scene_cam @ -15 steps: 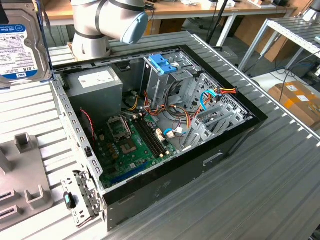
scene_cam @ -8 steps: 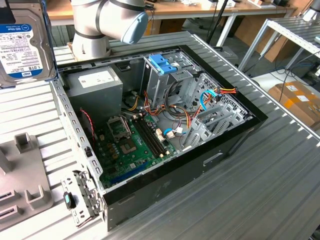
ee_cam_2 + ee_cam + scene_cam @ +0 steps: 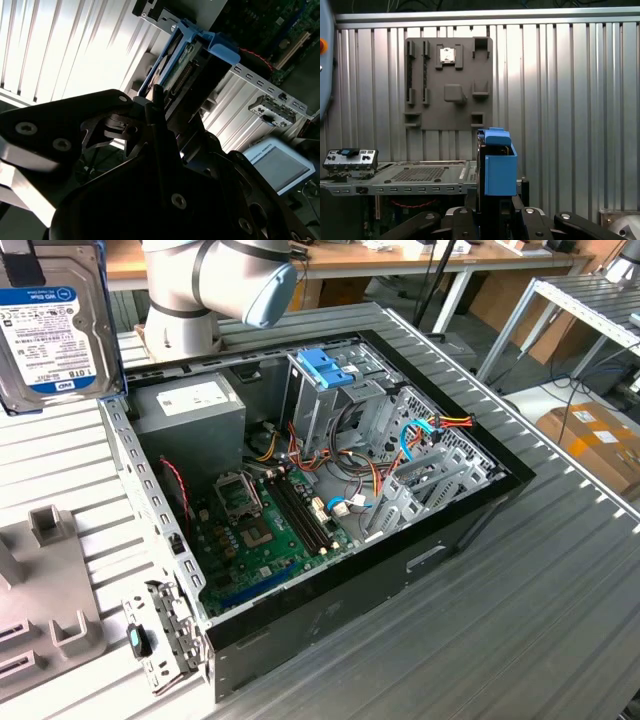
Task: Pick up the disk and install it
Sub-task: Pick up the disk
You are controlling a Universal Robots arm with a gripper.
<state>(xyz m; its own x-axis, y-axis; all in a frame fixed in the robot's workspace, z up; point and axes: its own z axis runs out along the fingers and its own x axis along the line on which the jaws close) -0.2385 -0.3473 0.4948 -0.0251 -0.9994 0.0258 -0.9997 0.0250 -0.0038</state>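
Observation:
The disk (image 3: 50, 335), silver with a white-and-blue label and a blue frame, hangs in the air at the exterior view's far left. It is above the ribbed table, outside the open computer case (image 3: 440, 540). In the first wrist view the disk (image 3: 497, 167) stands edge-on, its blue frame rising from between the black fingers. My gripper (image 3: 495, 215) is shut on it. The second wrist view shows the disk (image 3: 182, 62) reaching away from the gripper (image 3: 165, 107), with its connector edge visible.
Inside the case stand a metal cage with a blue plastic top (image 3: 325, 370), a grey power-supply box (image 3: 190, 405), a green motherboard (image 3: 260, 530) and loose cables (image 3: 430, 430). A grey fixture plate (image 3: 40, 580) lies on the table. The arm's base (image 3: 200, 280) is behind the case.

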